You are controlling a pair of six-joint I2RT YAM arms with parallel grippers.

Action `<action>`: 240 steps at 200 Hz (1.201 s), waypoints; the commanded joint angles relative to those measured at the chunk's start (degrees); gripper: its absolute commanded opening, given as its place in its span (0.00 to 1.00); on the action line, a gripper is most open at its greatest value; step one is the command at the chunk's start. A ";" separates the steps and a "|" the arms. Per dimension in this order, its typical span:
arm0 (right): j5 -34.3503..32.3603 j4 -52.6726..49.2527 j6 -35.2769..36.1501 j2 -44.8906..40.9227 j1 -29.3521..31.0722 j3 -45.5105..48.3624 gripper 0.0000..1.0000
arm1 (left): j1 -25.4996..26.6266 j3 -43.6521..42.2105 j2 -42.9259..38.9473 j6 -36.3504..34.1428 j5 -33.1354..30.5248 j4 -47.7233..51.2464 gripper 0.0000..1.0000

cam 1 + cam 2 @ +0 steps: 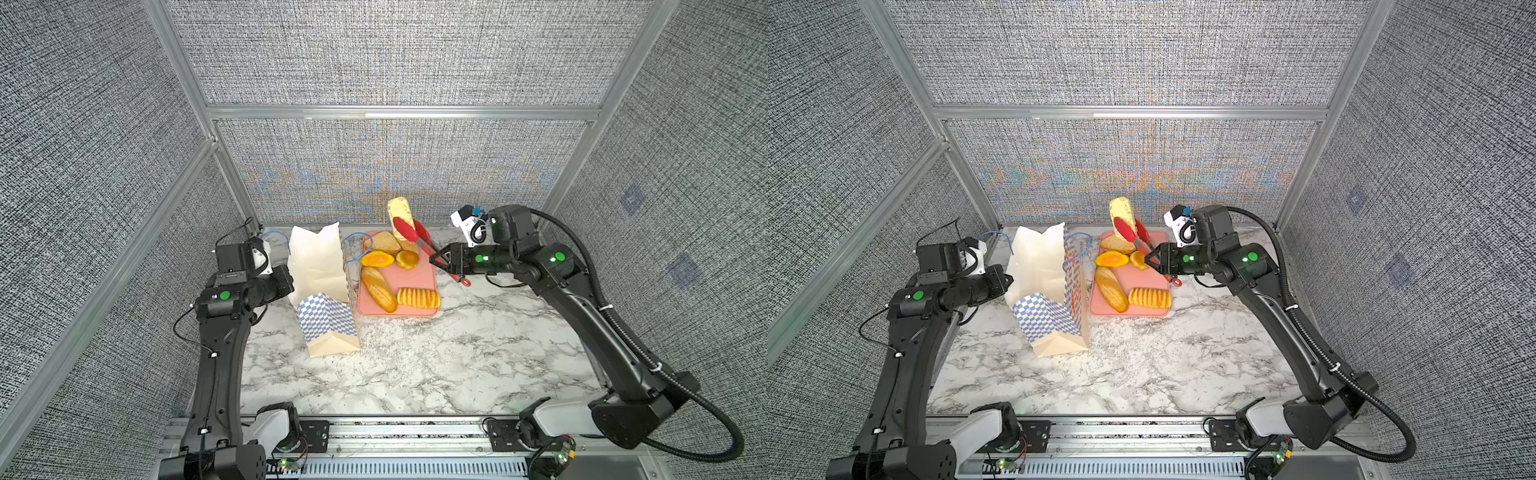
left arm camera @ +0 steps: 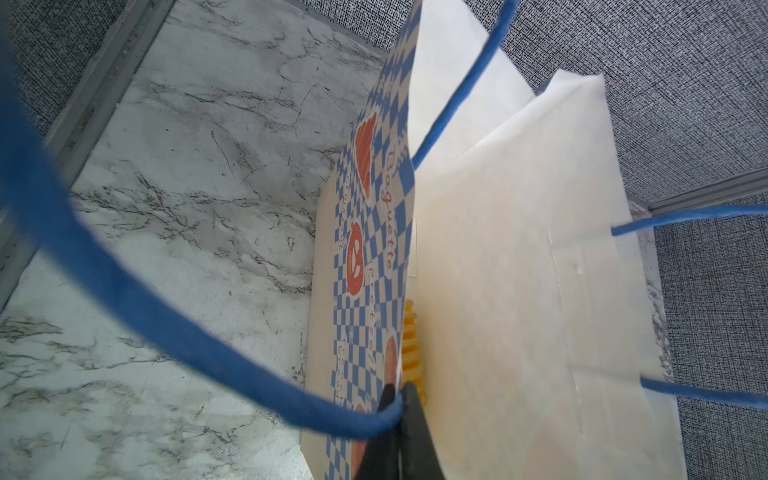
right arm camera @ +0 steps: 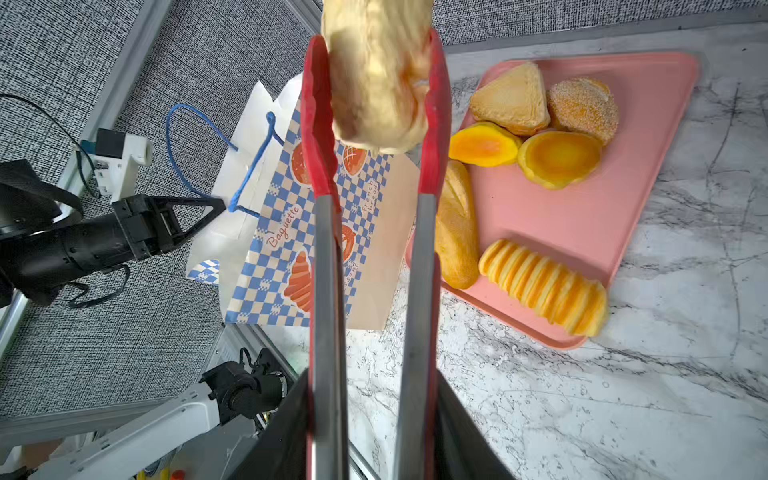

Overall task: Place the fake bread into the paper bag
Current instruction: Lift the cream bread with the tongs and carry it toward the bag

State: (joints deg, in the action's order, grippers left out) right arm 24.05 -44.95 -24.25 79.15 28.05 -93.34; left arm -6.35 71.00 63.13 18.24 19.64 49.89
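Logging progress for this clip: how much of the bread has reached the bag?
Done: one ridged roll seems to lie in the bag, whose rim the left gripper pinches. In hand: the right gripper squeezes tongs on a pale loaf, held up clear of the tray. Left: six pieces on that tray, striped roll included.

On white-grey veined marble tabletop (image 1: 415,365): paper bag (image 1: 328,328) standing upright, left of centre; pink tray (image 1: 415,278) lying flat just beside bag's right side, toward back.
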 commanded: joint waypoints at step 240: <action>-9.36 -7.82 4.97 13.85 21.87 -25.29 0.44 | 0.02 0.10 -0.28 0.88 0.40 -0.93 0.00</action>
State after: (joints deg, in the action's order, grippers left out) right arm 17.41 -51.62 -21.19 91.70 48.77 -116.55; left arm -6.35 71.02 63.09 18.96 19.64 49.84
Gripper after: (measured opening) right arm 0.438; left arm 0.049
